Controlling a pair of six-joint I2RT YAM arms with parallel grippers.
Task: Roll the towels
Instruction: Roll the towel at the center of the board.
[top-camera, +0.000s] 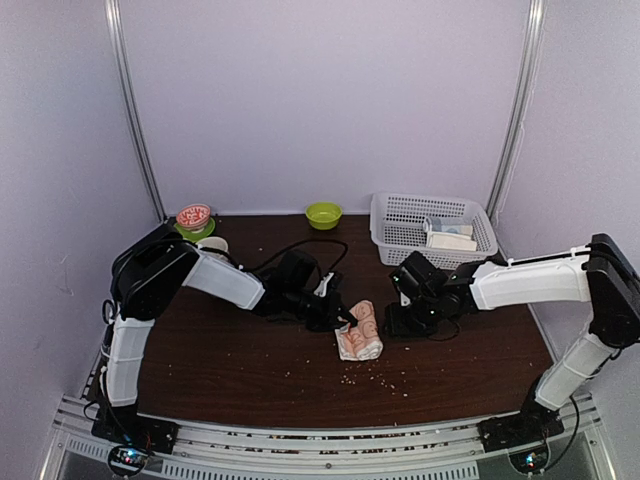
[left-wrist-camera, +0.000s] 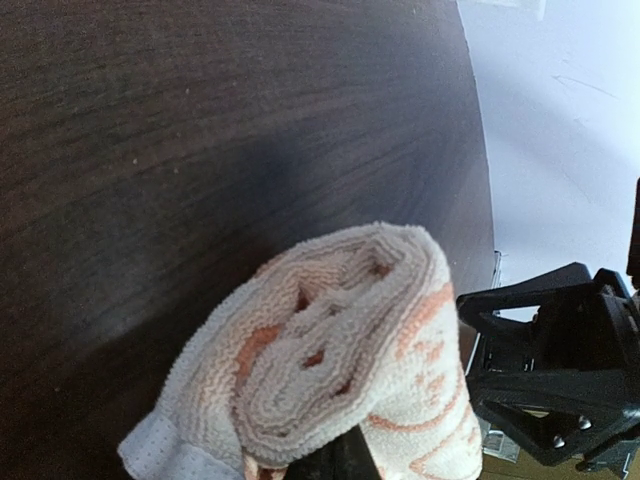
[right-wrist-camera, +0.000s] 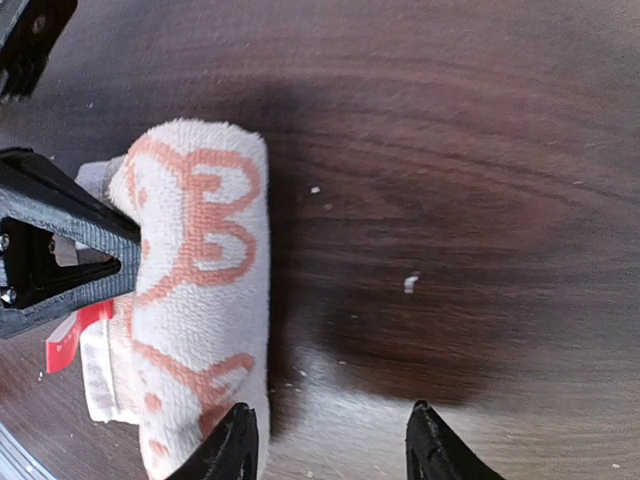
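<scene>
Near the middle of the bench (top-camera: 230, 370), the peach-and-cream printed towel (top-camera: 360, 333) lies rolled up. The left tool (top-camera: 344, 321) is clenched, its tip against the roll's long side. The right tool (right-wrist-camera: 330, 415) stands released, one finger (right-wrist-camera: 228, 445) at the roll's side and the other over bare wood.

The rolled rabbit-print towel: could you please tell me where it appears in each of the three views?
Top external: the rolled towel sits just right of centre, a little below the middle.
Left wrist: the rolled towel fills the lower centre, spiral end toward the camera.
Right wrist: the rolled towel lies along the left half, top to bottom.
Shared landmark: the dark wood tabletop beneath it in every view.
</scene>
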